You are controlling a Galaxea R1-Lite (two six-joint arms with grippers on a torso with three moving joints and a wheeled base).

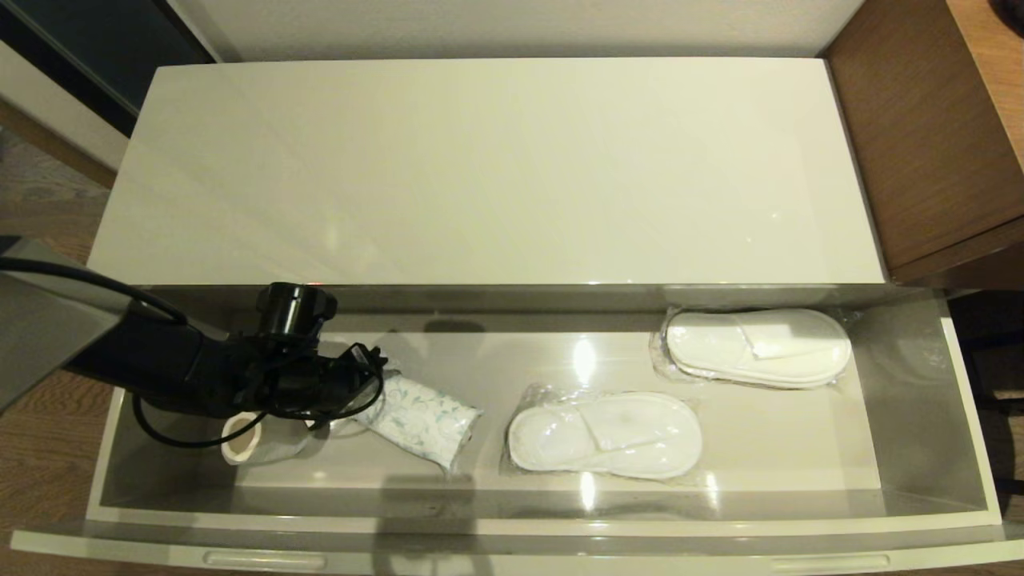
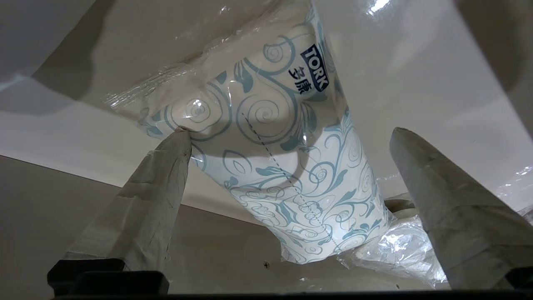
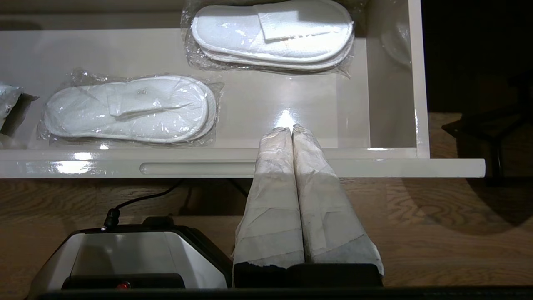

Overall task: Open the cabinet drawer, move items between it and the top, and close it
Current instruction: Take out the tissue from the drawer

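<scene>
The left gripper (image 2: 287, 137) sits inside the open drawer (image 1: 920, 416), fingers spread wide around the tissue pack (image 2: 283, 166), one fingertip touching its wrap. Risk: closing on loose film alone, so the pack slips. The right gripper (image 3: 291, 131) idles outside the drawer front, fingers pressed together.
</scene>
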